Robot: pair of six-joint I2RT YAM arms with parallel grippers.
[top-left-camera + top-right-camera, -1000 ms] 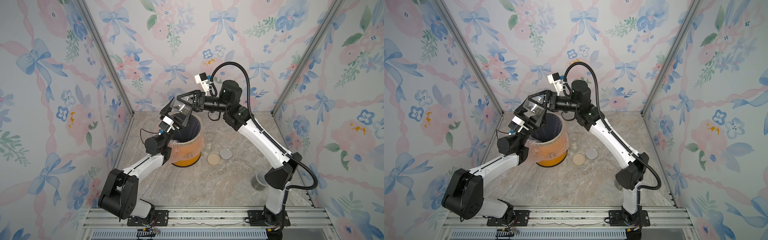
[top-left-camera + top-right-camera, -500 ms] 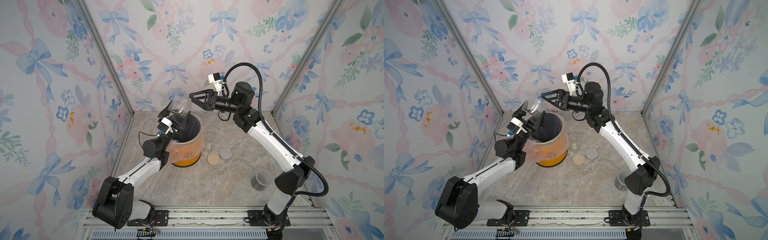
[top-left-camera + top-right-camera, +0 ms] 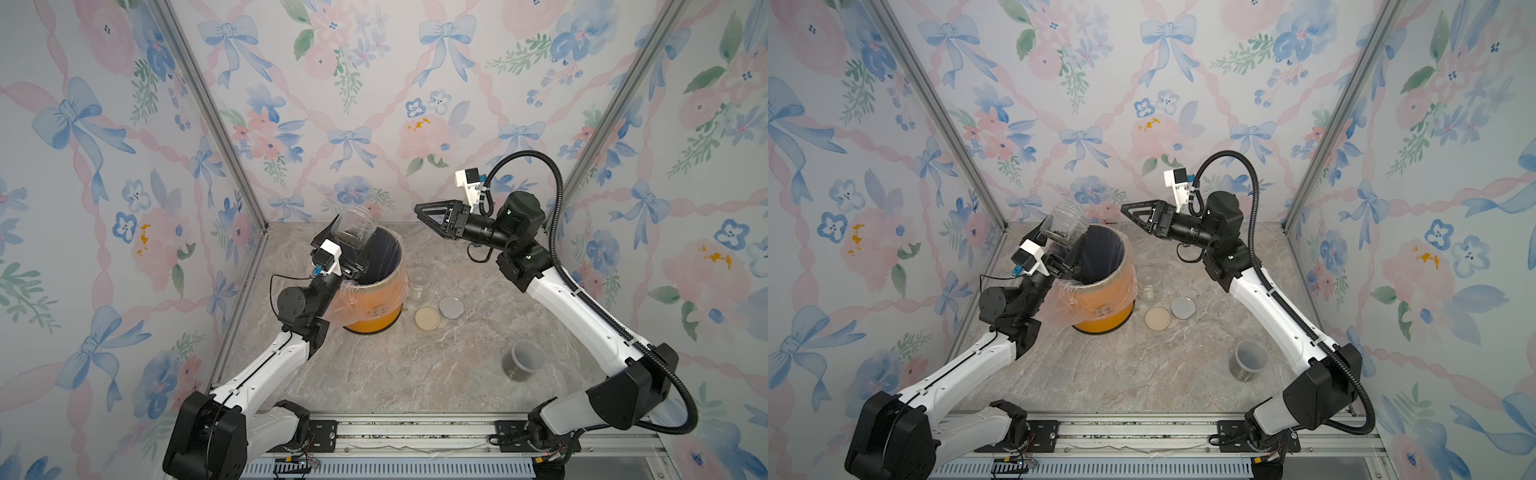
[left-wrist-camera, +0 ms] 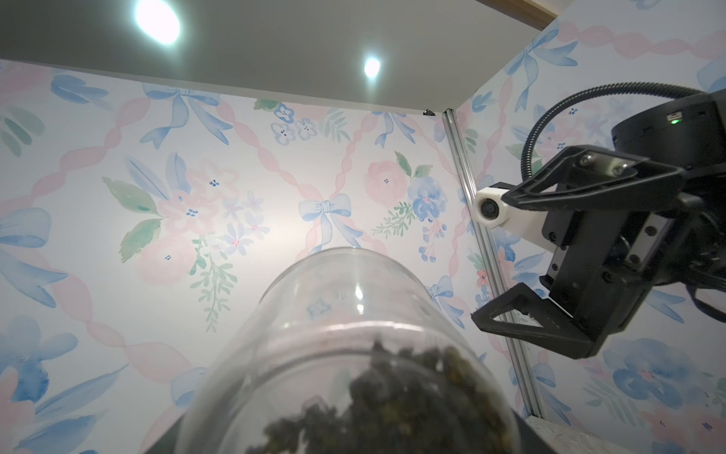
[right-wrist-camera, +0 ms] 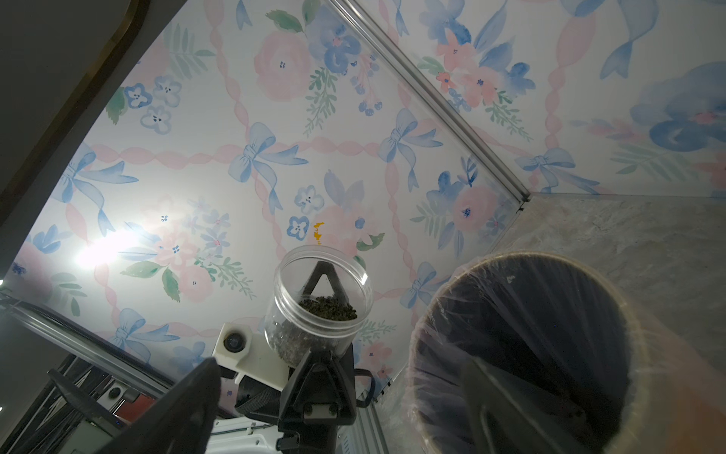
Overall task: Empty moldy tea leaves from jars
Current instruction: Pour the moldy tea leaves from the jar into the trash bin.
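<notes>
My left gripper (image 3: 347,249) (image 3: 1059,245) is shut on a lidless clear jar (image 3: 357,226) (image 3: 1067,224) and holds it above the back-left rim of the orange bin (image 3: 376,307). The jar stands roughly mouth-up, slightly tilted. Dark tea leaves (image 5: 328,308) (image 4: 393,393) lie in its lower part. My right gripper (image 3: 424,218) (image 3: 1133,218) (image 4: 493,255) hangs open and empty, to the right of the jar, above the table to the back right of the bin. An empty clear jar (image 3: 419,282) stands beside the bin. A jar with a grey lid (image 3: 523,360) (image 3: 1249,360) stands at the front right.
A beige lid (image 3: 427,318) and a silver lid (image 3: 451,307) lie flat on the marble table right of the bin. The bin is lined with clear plastic, and its inside (image 5: 530,334) is dark. Flowered walls close in three sides.
My right gripper has pulled back to the right, away from the held jar, and stayed open. The left gripper and jar have shifted a little left, lower by the bin's rim.
</notes>
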